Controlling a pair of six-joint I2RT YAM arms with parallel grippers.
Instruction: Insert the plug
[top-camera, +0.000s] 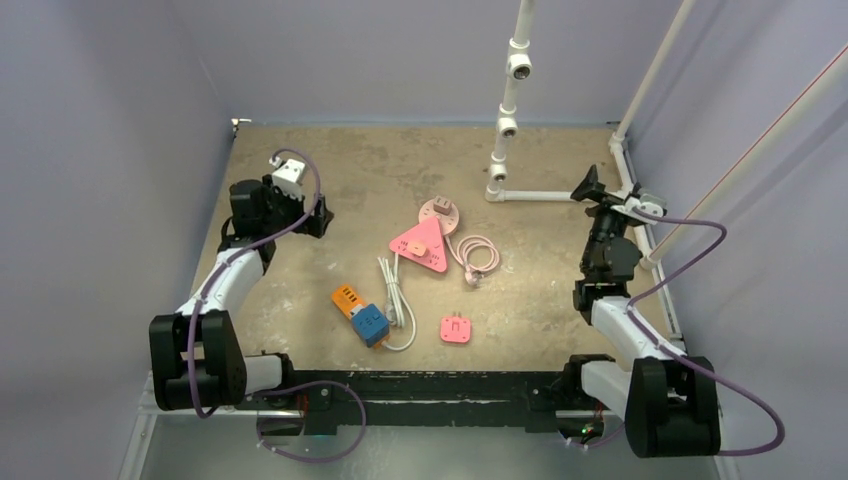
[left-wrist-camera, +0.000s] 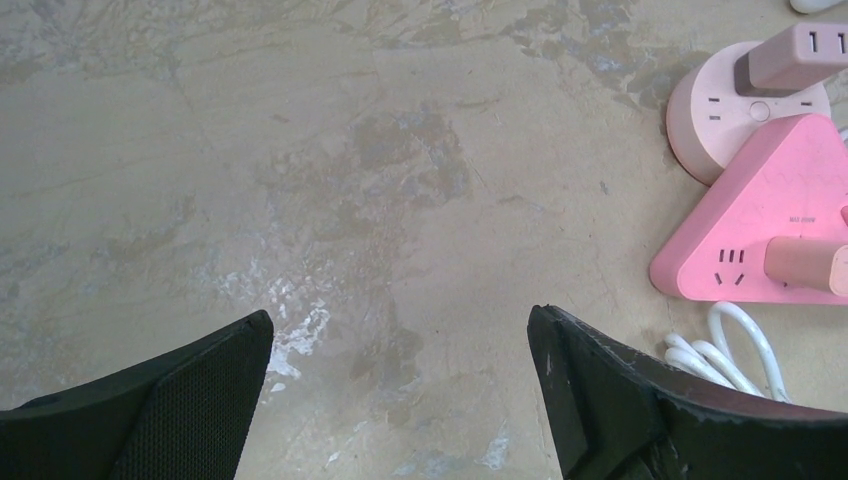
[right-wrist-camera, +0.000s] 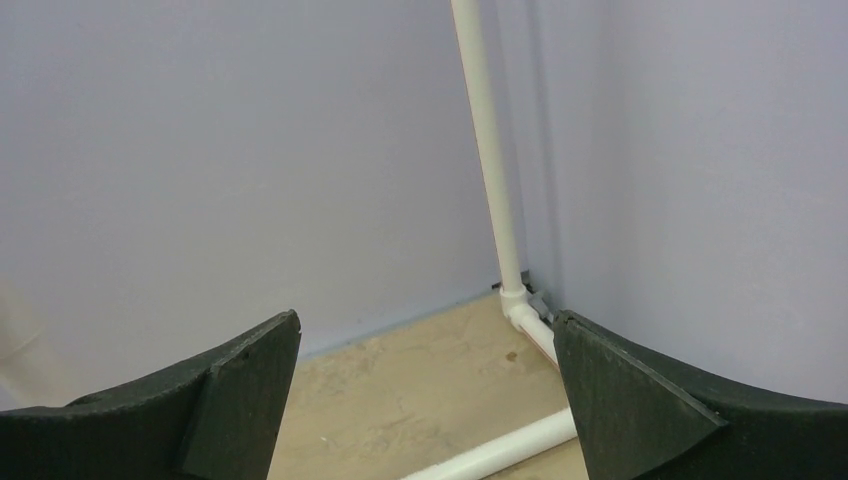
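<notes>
Between the left gripper's (left-wrist-camera: 400, 335) wide-apart jaws lies only bare table (left-wrist-camera: 300, 150); nothing is held. Its fingers (left-wrist-camera: 180, 400) hover over the worn surface. To their right in the wrist view the pink triangle strip (left-wrist-camera: 770, 220) lies flat, touching a round pink socket (left-wrist-camera: 720, 120) behind it. A blocky pink piece (left-wrist-camera: 795, 55) sits on the round socket, and another (left-wrist-camera: 805, 265) sits on the triangle's near edge. White cord (left-wrist-camera: 730, 350) loops just beside the strip's near corner.

The right gripper's (right-wrist-camera: 425, 330) jaws also stand wide apart and empty. They point at the back corner, where a white pipe (right-wrist-camera: 490, 150) runs up the wall. From above, that arm is at the table's right edge, well apart from the sockets.

The square pink plug (top-camera: 456, 329) lies loose near the front, between the two arms, apart from both grippers and in front of the triangle strip. An orange-and-blue block (top-camera: 360, 313) lies left of it, with the white cord between them. A pink cord (top-camera: 476, 254) coils right of the triangle.
</notes>
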